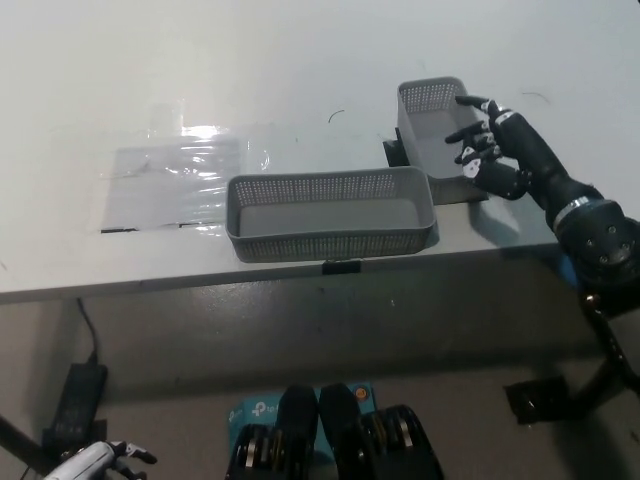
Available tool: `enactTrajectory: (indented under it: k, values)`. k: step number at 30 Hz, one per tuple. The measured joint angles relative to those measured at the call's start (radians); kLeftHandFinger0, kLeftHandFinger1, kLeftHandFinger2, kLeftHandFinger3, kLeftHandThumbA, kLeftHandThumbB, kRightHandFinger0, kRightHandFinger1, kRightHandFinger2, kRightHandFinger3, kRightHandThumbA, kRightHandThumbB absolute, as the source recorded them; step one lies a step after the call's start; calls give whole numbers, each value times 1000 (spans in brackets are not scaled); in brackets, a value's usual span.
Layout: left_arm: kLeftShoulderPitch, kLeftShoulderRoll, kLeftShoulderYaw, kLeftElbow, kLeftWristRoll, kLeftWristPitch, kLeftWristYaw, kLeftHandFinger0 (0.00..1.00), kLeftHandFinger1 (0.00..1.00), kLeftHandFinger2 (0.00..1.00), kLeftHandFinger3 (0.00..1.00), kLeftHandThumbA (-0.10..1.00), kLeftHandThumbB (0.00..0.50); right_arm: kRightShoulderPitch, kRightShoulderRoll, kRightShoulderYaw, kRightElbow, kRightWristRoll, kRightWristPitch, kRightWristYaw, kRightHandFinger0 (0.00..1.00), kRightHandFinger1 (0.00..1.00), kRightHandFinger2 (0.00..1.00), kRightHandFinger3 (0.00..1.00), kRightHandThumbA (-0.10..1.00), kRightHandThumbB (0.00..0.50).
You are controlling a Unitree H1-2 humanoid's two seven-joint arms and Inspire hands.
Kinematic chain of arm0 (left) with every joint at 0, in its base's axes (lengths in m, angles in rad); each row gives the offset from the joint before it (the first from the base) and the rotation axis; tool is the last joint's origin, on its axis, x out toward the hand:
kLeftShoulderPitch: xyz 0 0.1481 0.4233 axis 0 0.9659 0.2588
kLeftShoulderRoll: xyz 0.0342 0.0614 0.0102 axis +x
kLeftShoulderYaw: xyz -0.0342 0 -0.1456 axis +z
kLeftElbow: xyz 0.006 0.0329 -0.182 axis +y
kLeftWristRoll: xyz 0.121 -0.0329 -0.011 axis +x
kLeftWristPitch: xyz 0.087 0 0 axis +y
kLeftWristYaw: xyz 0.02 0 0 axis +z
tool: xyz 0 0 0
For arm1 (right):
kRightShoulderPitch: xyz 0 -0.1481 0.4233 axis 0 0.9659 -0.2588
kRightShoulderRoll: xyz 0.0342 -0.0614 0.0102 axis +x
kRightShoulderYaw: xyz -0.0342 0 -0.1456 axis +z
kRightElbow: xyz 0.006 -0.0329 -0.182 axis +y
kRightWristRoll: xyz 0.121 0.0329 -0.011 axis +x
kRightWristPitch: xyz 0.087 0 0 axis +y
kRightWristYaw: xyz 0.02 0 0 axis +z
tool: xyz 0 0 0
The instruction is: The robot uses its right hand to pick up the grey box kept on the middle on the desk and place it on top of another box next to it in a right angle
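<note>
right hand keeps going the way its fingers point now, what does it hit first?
Most likely the far grey box: the right hand is open, fingers pointing toward picture left over its right wall. Height is unclear from one view, so it may meet the rim or pass above. The left hand rests at lower left.
</note>
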Motion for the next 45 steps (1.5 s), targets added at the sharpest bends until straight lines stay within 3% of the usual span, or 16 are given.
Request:
enactTrajectory:
  k: [2, 5, 6, 10, 12, 13, 14, 15, 16, 18, 24, 25, 31, 38, 40, 45]
  values:
    - [6, 0, 2, 0, 0, 0, 0, 411, 395, 548, 706, 372, 347, -1, -5, 2, -5, -10, -9, 5, 409, 454, 564, 882, 28, 222]
    - [8, 0, 2, 0, 3, 0, 0, 416, 407, 544, 742, 389, 352, -2, -14, 18, -12, -31, -19, 20, 443, 476, 576, 878, 6, 220]
    - [8, 0, 2, 0, 4, 0, 0, 435, 431, 572, 726, 334, 333, -2, -16, 22, -13, -35, -23, 23, 441, 464, 558, 859, 13, 222]
    - [8, -1, 6, -10, 4, 2, 0, 437, 431, 581, 710, 346, 334, -12, -21, 36, -10, -54, -44, 41, 416, 440, 540, 855, 55, 220]
    - [7, -1, 6, -14, 5, 2, 0, 433, 418, 574, 695, 359, 340, -25, -23, 47, -1, -70, -54, 49, 523, 569, 676, 931, 146, 249]
    - [6, -1, 6, -14, 5, 2, 0, 487, 459, 620, 717, 368, 336, -35, -26, 57, 6, -77, -58, 56, 679, 787, 841, 1000, 263, 319]
    - [5, -1, 6, -14, 5, 2, 0, 509, 471, 639, 727, 371, 334, -46, -31, 72, 12, -88, -62, 64, 786, 881, 866, 1000, 289, 296]
    - [3, -1, 6, -14, 6, 3, -1, 488, 456, 619, 722, 369, 332, -63, -41, 100, 27, -102, -70, 80, 834, 973, 936, 1000, 298, 310]
    - [1, -1, 6, -14, 7, 3, -1, 470, 444, 606, 709, 358, 325, -78, -49, 121, 41, -113, -74, 91, 906, 1000, 1000, 1000, 350, 326]
    - [-1, -1, 6, -14, 7, 3, -2, 464, 438, 595, 688, 337, 314, -106, -68, 173, 57, -141, -76, 119, 1000, 1000, 1000, 1000, 355, 344]
    - [-2, -1, 6, -14, 7, 2, -9, 432, 410, 571, 681, 343, 325, -148, -97, 262, 82, -205, -76, 192, 1000, 1000, 1000, 1000, 389, 336]
    - [-2, -1, 6, -14, 7, 2, -10, 439, 412, 563, 672, 330, 321, -151, -98, 273, 89, -216, -76, 201, 1000, 1000, 1000, 1000, 415, 363]
    - [-2, -1, 6, -14, 9, 2, -12, 428, 397, 556, 718, 353, 330, -162, -109, 314, 135, -279, -79, 245, 1000, 1000, 1000, 1000, 423, 402]
    - [-1, -1, 9, -26, 10, 3, -13, 452, 424, 560, 682, 356, 335, -184, -115, 332, 185, -328, -101, 282, 1000, 1000, 1000, 1000, 355, 369]
    - [-1, -1, 11, -26, 9, 3, -13, 486, 448, 604, 709, 361, 328, -184, -116, 334, 188, -336, -107, 287, 1000, 1000, 1000, 1000, 367, 353]
    - [-1, -1, 14, -26, 9, 5, -13, 478, 431, 560, 715, 361, 341, -184, -115, 340, 226, -358, -134, 300, 1000, 1000, 1000, 1000, 317, 308]
